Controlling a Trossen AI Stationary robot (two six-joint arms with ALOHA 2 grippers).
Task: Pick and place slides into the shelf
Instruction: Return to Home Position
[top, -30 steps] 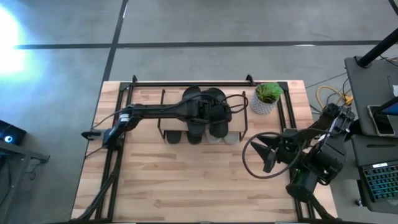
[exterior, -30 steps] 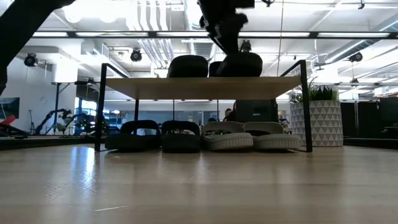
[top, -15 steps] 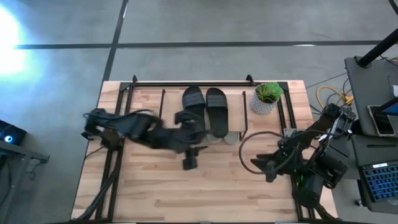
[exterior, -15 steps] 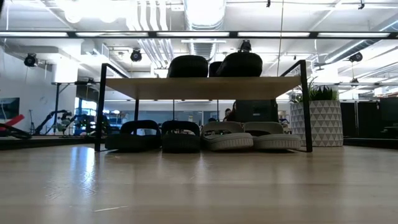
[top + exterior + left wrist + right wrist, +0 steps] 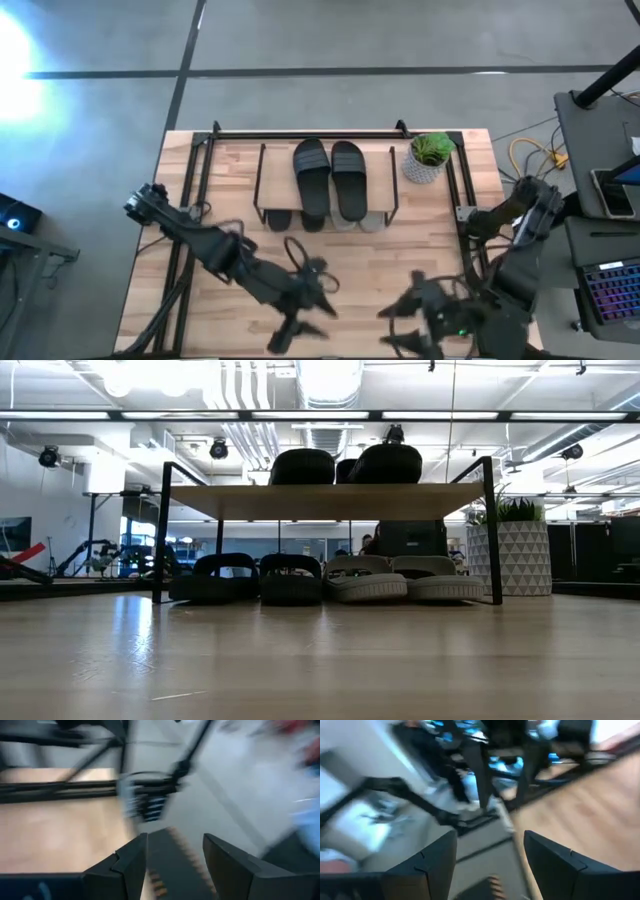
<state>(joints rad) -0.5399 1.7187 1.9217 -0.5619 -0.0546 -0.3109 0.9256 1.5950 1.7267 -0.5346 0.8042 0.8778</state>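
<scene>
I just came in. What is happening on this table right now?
Nothing is being handled at this moment. The black slides lie on top of the shelf; a dark pair and a pale grey pair sit beneath it. The left gripper and right gripper are at the near edge of the table, away from the shelf, fingers open and empty.

"Any lettering to read anywhere?"

"None. The straps of the black slides on the shelf are plain, both from above and from the low view."

"The white pot beside the shelf?"

"Only a pattern of triangles, no words or numbers."

"And the laptop off the right edge of the bench?"

"Its keys glow, but no character can be made out. Nothing can be read in either wrist view."
</scene>
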